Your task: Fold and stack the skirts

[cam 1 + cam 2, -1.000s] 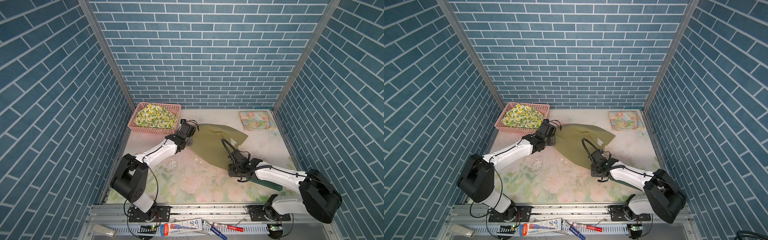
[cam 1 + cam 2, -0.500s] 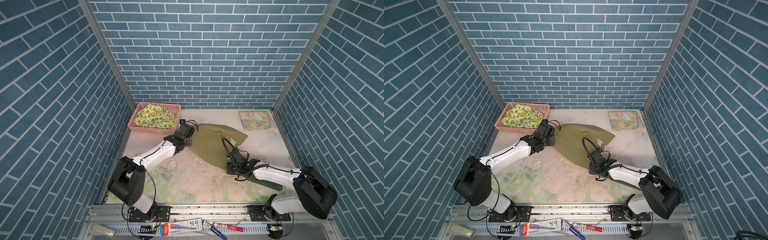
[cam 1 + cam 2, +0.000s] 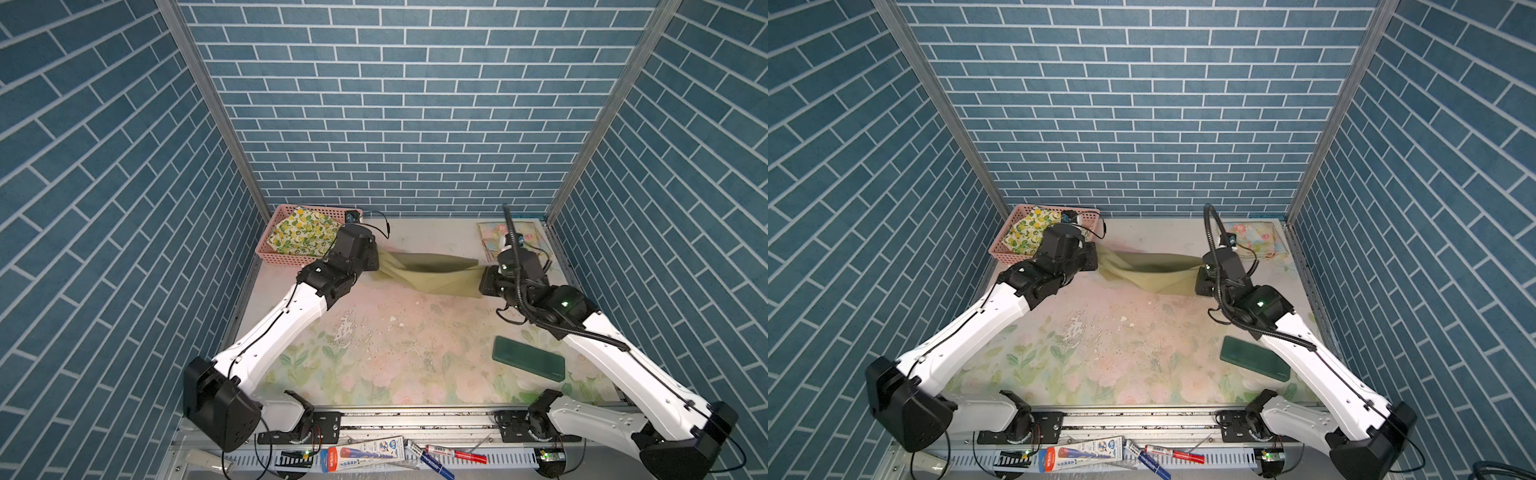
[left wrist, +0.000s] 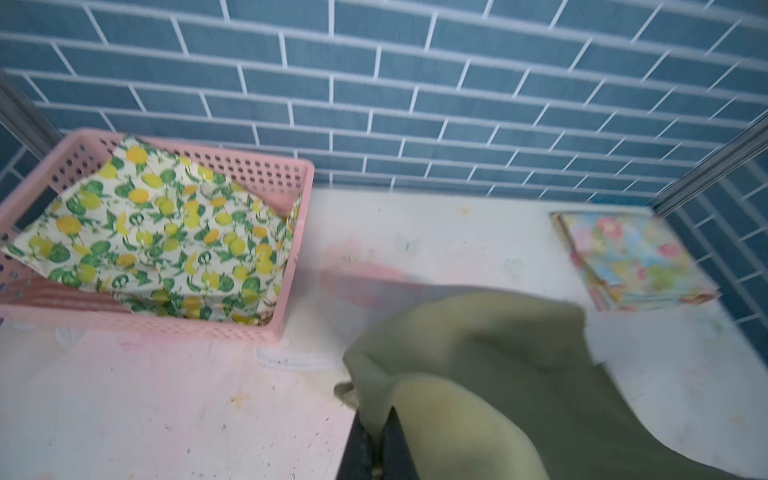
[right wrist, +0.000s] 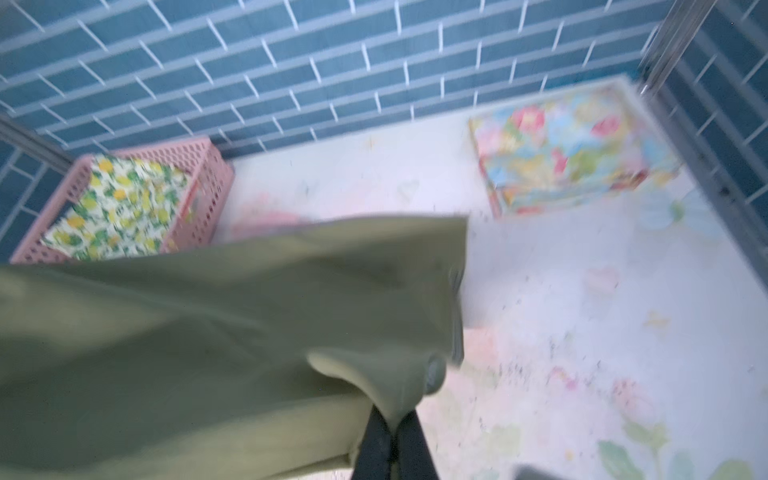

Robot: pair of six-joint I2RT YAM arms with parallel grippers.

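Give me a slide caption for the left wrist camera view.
Left hand shut on the olive skirt; lemon skirt lies in the pink basket, folded floral skirt beyond.

White arms (image 3: 270, 332), black joints (image 3: 328, 279), black cables (image 3: 518, 266) (green LED (image 3: 563, 303) lit).

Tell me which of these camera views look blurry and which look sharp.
Both top views are sharp and evenly lit, with the olive skirt slightly blurred. The right wrist view is the blurriest: the floral skirt and pink basket are smeared. The left wrist view is milder: the lemon skirt print reads clearly, the olive skirt's edges are soft.
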